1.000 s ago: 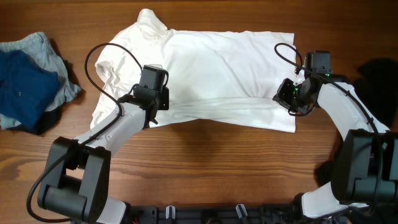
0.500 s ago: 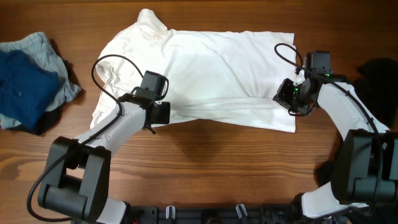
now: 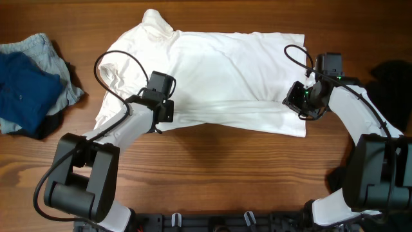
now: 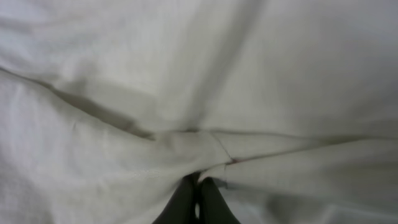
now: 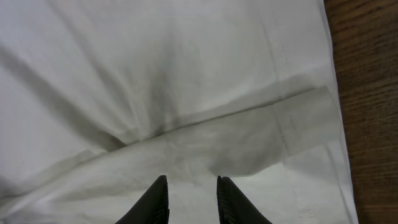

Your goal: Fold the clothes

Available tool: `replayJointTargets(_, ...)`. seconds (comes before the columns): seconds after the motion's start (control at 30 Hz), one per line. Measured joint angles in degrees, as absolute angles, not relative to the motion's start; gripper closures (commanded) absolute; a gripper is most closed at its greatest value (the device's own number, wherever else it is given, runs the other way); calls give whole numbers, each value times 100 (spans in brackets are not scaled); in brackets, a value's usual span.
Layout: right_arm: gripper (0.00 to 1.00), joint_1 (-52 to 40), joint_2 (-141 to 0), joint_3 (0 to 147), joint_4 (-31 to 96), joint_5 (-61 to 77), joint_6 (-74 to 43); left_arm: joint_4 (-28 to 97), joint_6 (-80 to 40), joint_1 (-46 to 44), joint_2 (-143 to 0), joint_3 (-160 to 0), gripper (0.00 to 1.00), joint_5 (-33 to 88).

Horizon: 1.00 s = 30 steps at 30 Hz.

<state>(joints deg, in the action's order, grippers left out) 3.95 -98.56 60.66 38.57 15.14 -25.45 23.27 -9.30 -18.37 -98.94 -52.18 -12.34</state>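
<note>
A large white shirt (image 3: 219, 71) lies spread across the middle of the wooden table, collar to the far left. My left gripper (image 3: 165, 112) is at the shirt's near-left part. In the left wrist view its fingers (image 4: 186, 202) are pressed together, and my left gripper (image 4: 199, 182) pinches a raised fold of the white cloth (image 4: 249, 93). My right gripper (image 3: 298, 96) hovers over the shirt's near-right corner. In the right wrist view my right gripper (image 5: 191, 182) has its fingers apart over the flat fabric beside a folded-over hem (image 5: 292, 124), gripping nothing.
A navy garment (image 3: 22, 87) lies on a light-blue one (image 3: 48, 51) at the left edge, with black cloth (image 3: 45, 125) beneath. Another black garment (image 3: 393, 74) sits at the far right. Bare wood (image 3: 219, 167) runs along the table's front.
The left gripper stayed shut and shifted slightly toward the shirt's near edge. The right arm has not moved.
</note>
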Motion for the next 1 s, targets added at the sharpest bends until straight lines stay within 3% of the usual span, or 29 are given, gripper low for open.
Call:
replayJointTargets(0.33,74,395,-9856,6066,3844,1494,-2545,1321,-930,-1804,-9896,-5402,94,-1385)
replayJointTargets(0.37,74,395,-9856,6066,3830,1492,-2545,1133,-930,-1776,-9896,-5408,85,-1387)
replayJointTargets(0.43,74,395,-9856,6066,3795,1492,-2545,829,-926,-1671,-9896,-5424,55,-1391)
replayJointTargets(0.57,74,410,-9856,6066,3771,1492,-2545,1055,-934,-1459,-9896,-5448,56,-1404)
replayJointTargets(0.83,73,891,-9856,6058,4338,1177,-2432,3387,-1262,-1433,-9900,-5474,63,-1411)
replayJointTargets(1.0,74,919,-9856,5983,4591,1155,-2327,3634,-1557,-1433,-9900,-5474,66,-1208)
